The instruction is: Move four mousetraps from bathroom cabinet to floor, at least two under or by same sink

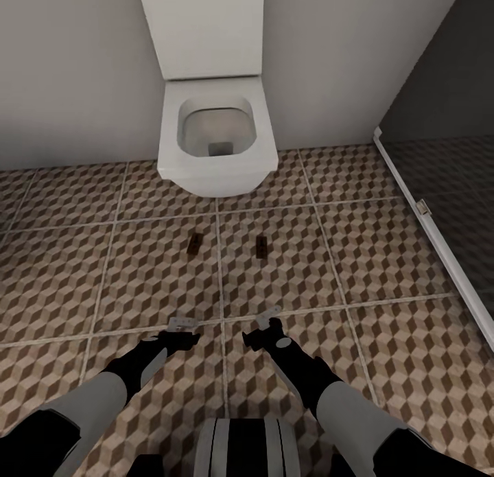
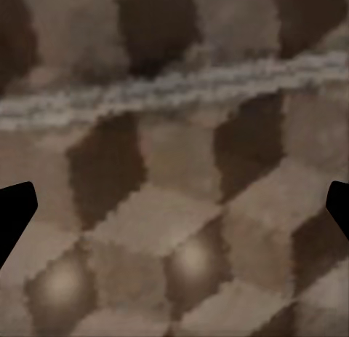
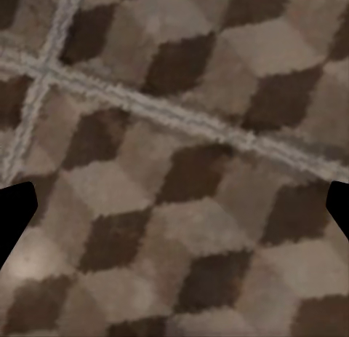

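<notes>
The fingers of the left gripper (image 1: 184, 322) and right gripper (image 1: 269, 316) are spread wide and empty above the floor (image 1: 384, 257), where two traps (image 1: 194, 243) (image 1: 261, 247), judged light, stiff and thin, are best pinched across their edges.

Two mousetraps are lying flat on the floor (image 1: 384, 271), left trap (image 1: 194, 243) and right trap (image 1: 261, 246), small, dark, well apart.

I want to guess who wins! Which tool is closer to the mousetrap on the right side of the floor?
Right. The right tool sits just below that right mousetrap in the head view; the left tool is farther off, below the other mousetrap.
</notes>
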Controlling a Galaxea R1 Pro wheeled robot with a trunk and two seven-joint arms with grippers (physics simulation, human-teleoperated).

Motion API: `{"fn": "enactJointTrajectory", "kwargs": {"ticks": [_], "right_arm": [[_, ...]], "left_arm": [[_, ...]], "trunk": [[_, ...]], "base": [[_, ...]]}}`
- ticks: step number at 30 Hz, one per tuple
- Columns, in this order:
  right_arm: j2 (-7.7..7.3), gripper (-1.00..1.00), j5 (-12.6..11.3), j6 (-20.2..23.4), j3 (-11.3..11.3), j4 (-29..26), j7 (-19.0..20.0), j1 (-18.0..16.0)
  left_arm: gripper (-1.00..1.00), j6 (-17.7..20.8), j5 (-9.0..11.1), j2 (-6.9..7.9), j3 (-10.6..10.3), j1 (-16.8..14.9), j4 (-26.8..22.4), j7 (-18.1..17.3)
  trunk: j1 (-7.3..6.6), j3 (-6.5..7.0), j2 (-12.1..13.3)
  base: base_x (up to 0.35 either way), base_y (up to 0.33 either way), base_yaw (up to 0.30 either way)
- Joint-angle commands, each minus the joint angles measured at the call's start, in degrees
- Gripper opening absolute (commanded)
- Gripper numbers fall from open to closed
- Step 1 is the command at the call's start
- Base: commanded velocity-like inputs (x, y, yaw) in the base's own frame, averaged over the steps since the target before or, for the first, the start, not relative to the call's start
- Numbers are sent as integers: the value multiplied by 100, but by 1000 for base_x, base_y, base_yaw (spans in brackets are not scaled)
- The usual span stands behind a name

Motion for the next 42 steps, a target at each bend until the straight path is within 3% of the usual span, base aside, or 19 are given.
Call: {"fn": "enactJointTrajectory", "kwargs": {"ticks": [1, 6, 20, 42], "right_arm": [[0, 100, -36, 26, 24, -3, -24, -4], [0, 100, -37, 26, 28, -3, -24, -4], [0, 100, -37, 26, 25, -3, -25, -4], [0, 100, -35, 26, 24, -3, -24, -4]], "left_arm": [[100, 30, 32, 5, -18, 0, -12, -4], [100, 30, 32, 6, -16, 0, -12, 0], [100, 31, 32, 9, -15, 0, -20, 1], [100, 30, 32, 6, -21, 0, -16, -14]], "trunk": [[-1, -3, -1], [-1, -3, -1], [-37, 307, 18], [-520, 702, 900]], "base": [[-6, 0, 0], [-3, 0, 0], [0, 0, 0], [0, 0, 0]]}}
